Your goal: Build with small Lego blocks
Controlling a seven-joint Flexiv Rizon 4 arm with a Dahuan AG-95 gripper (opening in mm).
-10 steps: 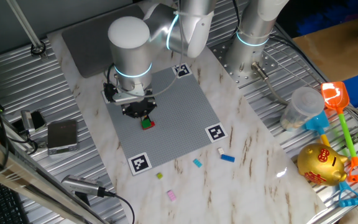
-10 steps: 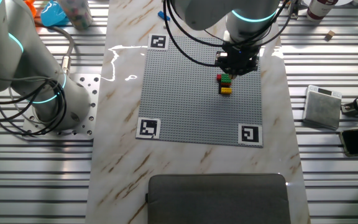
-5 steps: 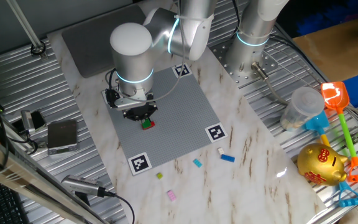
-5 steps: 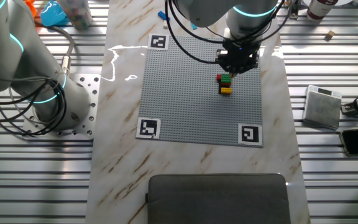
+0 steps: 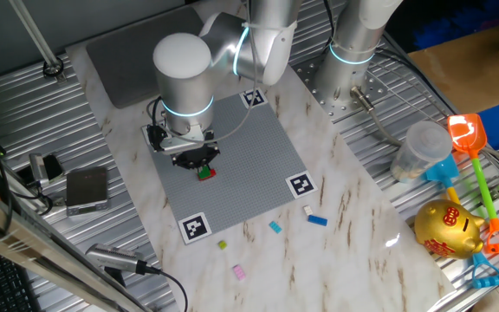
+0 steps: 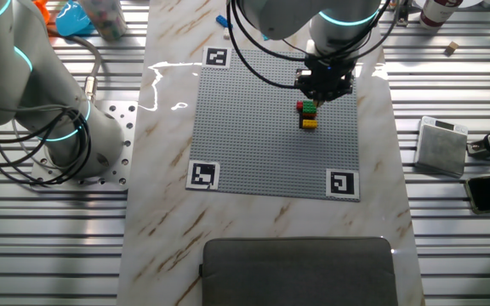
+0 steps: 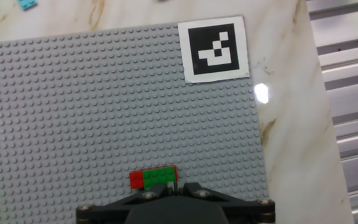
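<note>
The grey studded plate lies on the marble counter and serves as the landmark here. The end effector hangs low over the plate, close above a short built row of small Lego blocks pressed onto the studs. In the other fixed view that row shows red, green and yellow pieces, standing toward the plate's edge that faces the small grey box. In the hand view the green block and the red block sit side by side, touching, just beyond the dark tip of the end effector, and well away from the plate's black-and-white corner marker. The fingertips look drawn together with nothing between them, though the body hides most of them, so it cannot be told for sure.

Loose blocks lie off the plate on the bare counter, past the edge between two corner markers: a blue block, a light blue block, a white block, a yellow-green block and a pink block. They are apart from each other and well apart from the end effector. The robot's own base stands bolted beyond the plate's far corner.
</note>
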